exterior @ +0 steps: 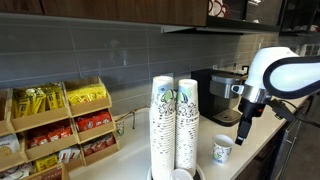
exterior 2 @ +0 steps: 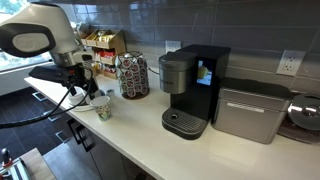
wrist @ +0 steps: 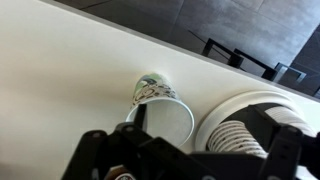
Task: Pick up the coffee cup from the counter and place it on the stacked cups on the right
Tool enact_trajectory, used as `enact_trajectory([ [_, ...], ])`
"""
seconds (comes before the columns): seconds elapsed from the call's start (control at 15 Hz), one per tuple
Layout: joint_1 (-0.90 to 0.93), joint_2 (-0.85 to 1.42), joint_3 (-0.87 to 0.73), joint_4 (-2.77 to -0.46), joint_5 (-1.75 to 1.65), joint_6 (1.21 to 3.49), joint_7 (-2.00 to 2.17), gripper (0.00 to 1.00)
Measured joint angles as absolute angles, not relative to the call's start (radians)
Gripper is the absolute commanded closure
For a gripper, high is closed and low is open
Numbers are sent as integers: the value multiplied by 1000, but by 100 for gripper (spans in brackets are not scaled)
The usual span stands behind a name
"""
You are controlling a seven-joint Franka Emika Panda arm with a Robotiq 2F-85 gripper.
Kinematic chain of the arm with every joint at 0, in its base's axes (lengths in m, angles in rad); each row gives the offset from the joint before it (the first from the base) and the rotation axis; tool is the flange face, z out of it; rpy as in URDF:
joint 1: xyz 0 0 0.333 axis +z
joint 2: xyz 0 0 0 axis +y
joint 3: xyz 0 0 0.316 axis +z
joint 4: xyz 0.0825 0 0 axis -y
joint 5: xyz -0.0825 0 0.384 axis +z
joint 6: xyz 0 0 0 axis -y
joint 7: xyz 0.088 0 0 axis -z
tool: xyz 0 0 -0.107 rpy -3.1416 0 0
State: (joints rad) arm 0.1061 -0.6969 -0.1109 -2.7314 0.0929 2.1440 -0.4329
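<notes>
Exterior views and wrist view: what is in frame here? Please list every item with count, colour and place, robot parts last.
coffee cup: one, white with green-blue print, upright on the counter beside the columns
stacked cups: two tall columns, white with green-dark print, side by side on the counter
counter: one, off-white, along the tiled wall
coffee machine: one, black, on the counter
boxy appliance: one, silver-grey, next to the coffee machine
snack rack: one, wooden, holding yellow and red packets, against the wall
wall outlets: two, white, on the grey tiles
arm: one, white, over the counter edge
gripper: one, black, open, near the coffee cup
</notes>
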Motion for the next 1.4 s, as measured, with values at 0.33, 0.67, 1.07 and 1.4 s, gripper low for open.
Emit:
enact_trajectory([
  [0.33, 152, -671, -112, -2731, 106, 2144, -443, 0],
  [0.67, 186, -592, -123, -2732, 161, 2194, -484, 0],
  [1.07, 202, -498, -143, -2732, 224, 2360, -553, 0],
  [1.4, 172, -433, -142, -2732, 192, 2486, -552, 0],
])
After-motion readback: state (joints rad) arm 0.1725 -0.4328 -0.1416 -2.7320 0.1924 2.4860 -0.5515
